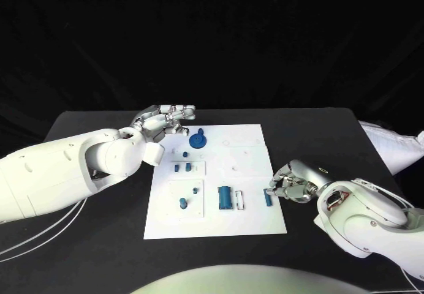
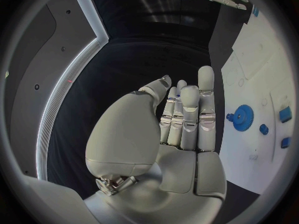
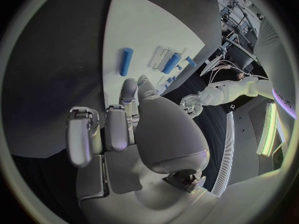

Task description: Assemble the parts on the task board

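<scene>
Hovering at the far left corner of the task board (image 1: 252, 223), the left hand (image 1: 166, 119) holds nothing that I can make out; in the left wrist view its fingers (image 2: 190, 117) stand nearly straight and close together, with no part between them. The right hand (image 1: 291, 182) sits at the board's right edge with its fingers curled in toward the palm, just beside a small blue pin (image 1: 268, 198) lying near that edge; whether it touches or pinches the pin I cannot tell. On the board, a blue gear (image 1: 198, 141) stands near the far left corner, close to the left hand; small blue pegs (image 1: 182, 166) sit in a raised white block along the left side, two more small pieces rest in a second block nearer the front, and a blue cylinder (image 1: 225, 196) lies toward the middle front. My judgement is that little of the assembly is done. The risks look plain: the pin is small and lies flat at the board's edge, so a curled hand closing on it could flick it off onto the black table (image 1: 88, 122) or roll it away; the left hand, so near the gear, could knock it if it swings inward. No brand, label or writing can be read on anything but the robot's body, where part of a word, "PUS", shows.
</scene>
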Motion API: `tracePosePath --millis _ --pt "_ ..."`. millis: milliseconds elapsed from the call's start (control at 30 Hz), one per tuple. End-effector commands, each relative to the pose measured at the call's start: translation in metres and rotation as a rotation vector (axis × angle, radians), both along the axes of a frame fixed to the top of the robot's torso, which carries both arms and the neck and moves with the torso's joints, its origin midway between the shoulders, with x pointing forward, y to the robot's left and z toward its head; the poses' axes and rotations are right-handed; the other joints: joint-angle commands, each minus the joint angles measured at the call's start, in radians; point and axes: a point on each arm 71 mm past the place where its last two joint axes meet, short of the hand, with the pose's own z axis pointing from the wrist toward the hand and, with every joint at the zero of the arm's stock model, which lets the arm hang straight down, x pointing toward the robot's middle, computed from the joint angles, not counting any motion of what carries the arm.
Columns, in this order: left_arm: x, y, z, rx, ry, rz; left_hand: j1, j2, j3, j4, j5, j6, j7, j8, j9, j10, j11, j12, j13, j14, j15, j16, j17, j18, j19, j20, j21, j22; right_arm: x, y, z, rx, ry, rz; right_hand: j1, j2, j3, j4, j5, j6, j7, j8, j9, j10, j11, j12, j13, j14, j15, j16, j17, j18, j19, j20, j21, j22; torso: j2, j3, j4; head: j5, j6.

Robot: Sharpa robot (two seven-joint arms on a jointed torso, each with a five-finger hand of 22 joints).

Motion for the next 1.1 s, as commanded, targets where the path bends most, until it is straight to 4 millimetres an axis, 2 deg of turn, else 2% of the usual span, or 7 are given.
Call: tracePosePath --millis 33,100,200,433,767,900,1100 --pt "-0.001 -0.003 0.001 -0.01 -0.007 -0.023 -0.001 0.01 -0.004 0.001 0.004 -0.007 -0.002 0.004 0.0 -0.007 0.002 0.004 0.001 -0.007 0.003 -0.001 -0.001 0.017 -0.006 -0.001 -0.007 -0.001 0.001 -0.002 -0.001 -0.064 -0.024 0.034 -0.019 -0.004 0.0 0.019 -0.009 0.008 0.001 -0.009 0.001 0.009 0.001 0.002 0.002 0.041 0.003 -0.004 0.0 0.002 -0.001 0.001 -0.006 0.084 0.001 -0.0008 0.0001 -0.005 0.003" --pt "-0.001 -0.004 0.001 -0.011 -0.007 -0.025 -0.001 0.01 -0.004 0.001 0.004 -0.007 -0.002 0.004 0.0 -0.007 0.002 0.004 0.001 -0.007 0.003 -0.001 -0.001 0.017 -0.006 -0.001 -0.007 -0.001 0.001 -0.003 -0.002 -0.089 -0.028 0.041 -0.042 -0.009 -0.001 0.046 -0.007 0.012 0.001 -0.013 0.002 0.016 0.002 0.009 0.009 0.041 0.003 -0.004 0.001 0.002 0.0 0.002 -0.005 0.086 0.002 0.0003 0.0013 -0.005 0.003" --pt "-0.001 -0.004 0.001 -0.01 -0.006 -0.025 -0.001 0.01 -0.004 0.001 0.004 -0.007 -0.002 0.004 0.0 -0.007 0.002 0.004 0.001 -0.007 0.003 -0.001 -0.001 0.017 -0.006 -0.001 -0.007 -0.001 0.002 -0.003 -0.004 -0.111 -0.025 0.049 -0.056 -0.02 -0.001 0.068 -0.006 0.02 -0.001 -0.012 0.006 0.032 0.001 0.049 0.04 0.043 0.002 -0.001 0.006 0.0 0.004 0.001 -0.002 0.09 0.002 0.0005 0.0016 -0.004 0.002" --pt "-0.001 -0.004 0.001 -0.01 -0.005 -0.027 -0.001 0.01 -0.004 0.001 0.004 -0.007 -0.002 0.004 0.0 -0.007 0.002 0.004 0.001 -0.007 0.003 -0.001 -0.001 0.017 -0.006 -0.001 -0.007 -0.001 0.003 0.003 -0.011 -0.152 -0.005 0.081 -0.078 -0.046 -0.008 0.098 0.012 0.03 -0.005 -0.009 0.028 0.065 -0.002 0.172 0.139 0.051 0.0 0.027 0.048 -0.004 0.016 -0.001 0.009 0.108 0.002 -0.0001 0.0013 -0.001 -0.001" --pt "0.0 -0.004 0.001 -0.009 -0.009 -0.019 0.0 0.012 -0.004 -0.001 0.004 -0.008 -0.002 0.006 0.0 -0.009 0.002 0.007 0.002 -0.007 0.003 0.0 -0.001 0.018 -0.006 -0.001 -0.007 -0.001 0.003 0.009 -0.018 -0.196 0.013 0.118 -0.099 -0.052 -0.021 0.099 0.045 0.031 -0.008 -0.007 0.053 0.075 -0.004 0.239 0.199 0.058 -0.001 0.055 0.09 -0.008 0.026 -0.003 0.019 0.124 0.001 -0.0008 -0.0004 0.0 -0.003" --pt "0.0 -0.004 0.0 -0.01 -0.009 -0.02 0.0 0.012 -0.004 -0.001 0.004 -0.008 -0.002 0.006 0.0 -0.009 0.002 0.007 0.002 -0.007 0.003 0.0 -0.001 0.018 -0.006 -0.001 -0.007 -0.001 0.004 0.012 -0.021 -0.215 0.014 0.131 -0.068 -0.046 -0.014 0.087 0.047 0.03 -0.009 -0.006 0.066 0.077 -0.006 0.262 0.221 0.06 -0.003 0.063 0.102 -0.009 0.029 -0.004 0.023 0.129 0.001 -0.0003 0.0011 0.001 -0.004" --pt "0.0 -0.004 0.0 -0.01 -0.009 -0.02 0.0 0.012 -0.004 -0.001 0.004 -0.008 -0.002 0.006 0.0 -0.009 0.002 0.007 0.002 -0.007 0.003 0.0 -0.001 0.018 -0.006 -0.001 -0.007 -0.001 0.006 0.015 -0.028 -0.254 0.018 0.15 0.004 -0.044 0.01 0.054 -0.001 0.029 -0.011 -0.005 0.086 0.081 -0.008 0.307 0.262 0.063 -0.005 0.082 0.131 -0.013 0.038 -0.006 0.031 0.142 0.001 -0.0005 0.0009 0.004 -0.003"
